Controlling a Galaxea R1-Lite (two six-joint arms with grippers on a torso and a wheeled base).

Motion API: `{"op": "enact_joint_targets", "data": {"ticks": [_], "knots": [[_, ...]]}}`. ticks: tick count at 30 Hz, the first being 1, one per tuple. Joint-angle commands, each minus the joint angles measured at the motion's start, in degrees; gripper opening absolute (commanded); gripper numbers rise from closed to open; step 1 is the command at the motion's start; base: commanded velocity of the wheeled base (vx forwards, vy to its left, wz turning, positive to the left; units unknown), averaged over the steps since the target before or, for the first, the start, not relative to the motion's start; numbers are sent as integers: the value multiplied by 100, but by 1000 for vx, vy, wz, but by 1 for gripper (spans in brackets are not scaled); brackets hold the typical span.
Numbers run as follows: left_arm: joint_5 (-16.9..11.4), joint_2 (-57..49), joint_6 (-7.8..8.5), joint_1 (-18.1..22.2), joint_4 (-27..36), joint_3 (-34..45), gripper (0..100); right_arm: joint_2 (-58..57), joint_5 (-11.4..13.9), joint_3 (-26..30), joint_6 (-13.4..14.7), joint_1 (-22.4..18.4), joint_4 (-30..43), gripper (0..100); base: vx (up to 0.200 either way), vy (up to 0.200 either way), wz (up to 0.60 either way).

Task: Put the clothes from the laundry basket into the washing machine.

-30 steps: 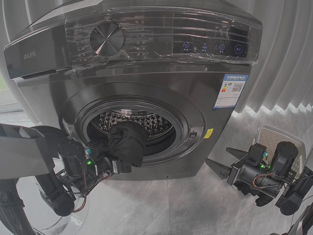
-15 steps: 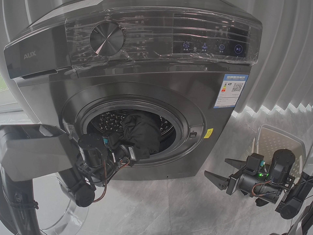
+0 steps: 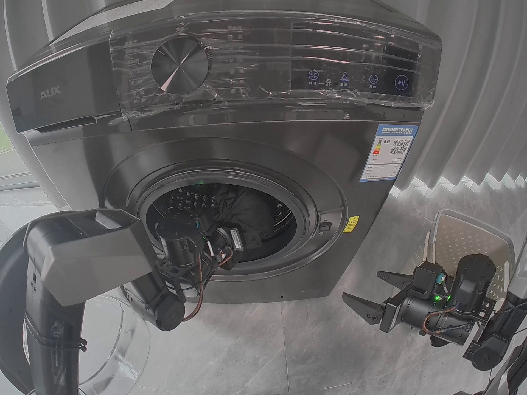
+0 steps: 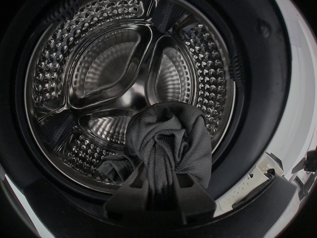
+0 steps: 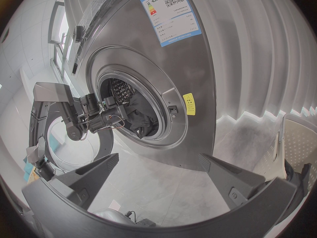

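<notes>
Black garment (image 4: 168, 133) clamped in left hand (image 4: 160, 179) | at washing machine drum (image 4: 109, 66) mouth | right hand (image 5: 158, 157) wide

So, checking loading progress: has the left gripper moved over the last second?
Yes. The left gripper, shut on the garment, went rightward, into the washer opening.

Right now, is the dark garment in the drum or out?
Partly in: the dark garment hangs at the mouth of the drum, clamped in the left end effector, not yet released.
</notes>
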Motion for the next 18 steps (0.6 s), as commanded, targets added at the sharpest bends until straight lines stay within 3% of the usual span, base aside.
{"op": "enact_joint_targets", "data": {"ticks": [1, 10, 18], "knots": [[24, 352, -2, 115, 170, -519, 0, 17, 2, 25, 1, 16, -1, 100, 0, 0, 0], [24, 440, -11, 220, 618, -1020, 0, 26, 2, 25, -8, 25, -1, 100, 0, 0, 0], [112, 756, -292, 300, 1497, -2241, 0, 26, 2, 34, 1, 131, -1, 100, 0, 0, 0]]}}
